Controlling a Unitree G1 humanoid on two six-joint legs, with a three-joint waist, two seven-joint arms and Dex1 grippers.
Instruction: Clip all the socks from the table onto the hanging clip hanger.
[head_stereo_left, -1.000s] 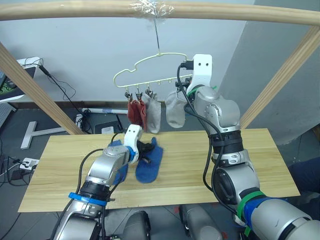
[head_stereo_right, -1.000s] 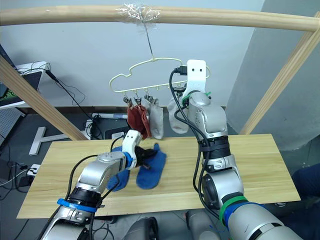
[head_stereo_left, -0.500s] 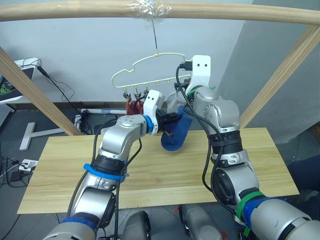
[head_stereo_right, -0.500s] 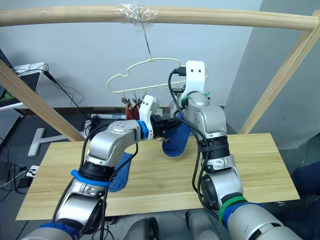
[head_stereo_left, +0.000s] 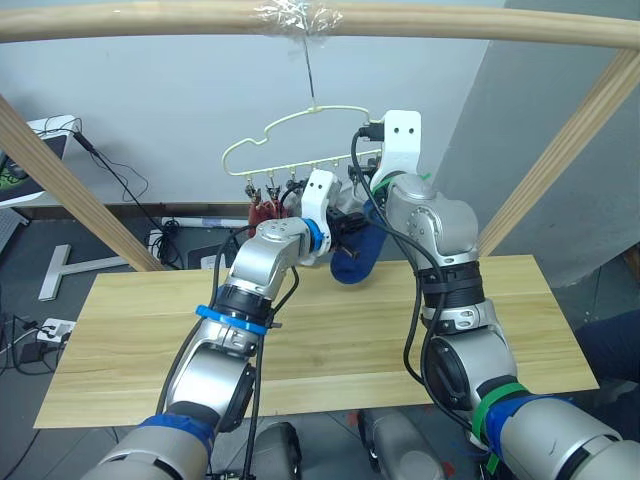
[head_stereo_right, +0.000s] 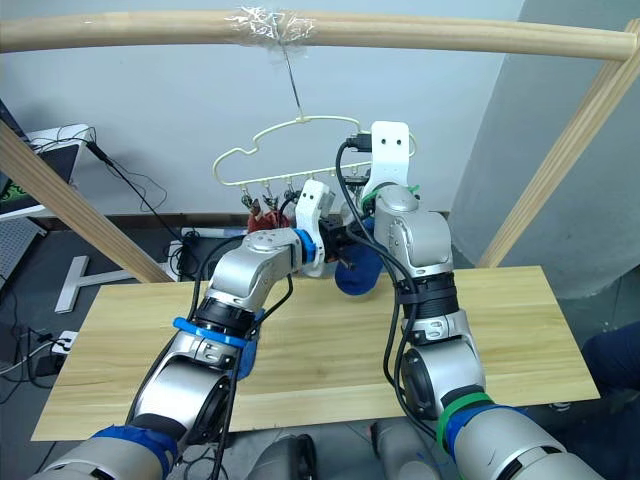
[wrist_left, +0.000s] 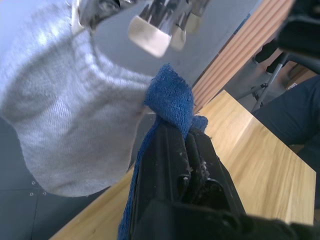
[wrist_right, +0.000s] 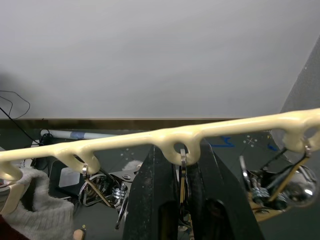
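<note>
The pale-yellow clip hanger (head_stereo_left: 300, 125) hangs from the top pole. Two rust red socks (head_stereo_left: 262, 212) are clipped at its left end, and a light grey sock (wrist_left: 65, 135) hangs right beside my left gripper. My left gripper (wrist_left: 185, 135) is shut on a blue sock (head_stereo_left: 355, 255) and holds its cuff just under the metal clips (wrist_left: 150, 35). My right gripper (wrist_right: 181, 172) is up at the hanger's bar, with its fingers shut on a clip (wrist_right: 181, 162). A second blue sock (head_stereo_right: 245, 348) lies on the table (head_stereo_left: 330, 340), mostly hidden behind my left arm.
Round wooden poles frame the space: one across the top (head_stereo_left: 150, 18), one slanting at the left (head_stereo_left: 60, 170) and one at the right (head_stereo_left: 560, 150). Cables and a power strip (head_stereo_left: 55, 325) lie on the floor behind the table's left end.
My left gripper has lifted the blue sock off the table and carried it up and right to the hanger's clips, beside the right gripper. The right gripper has stayed at the hanger.
</note>
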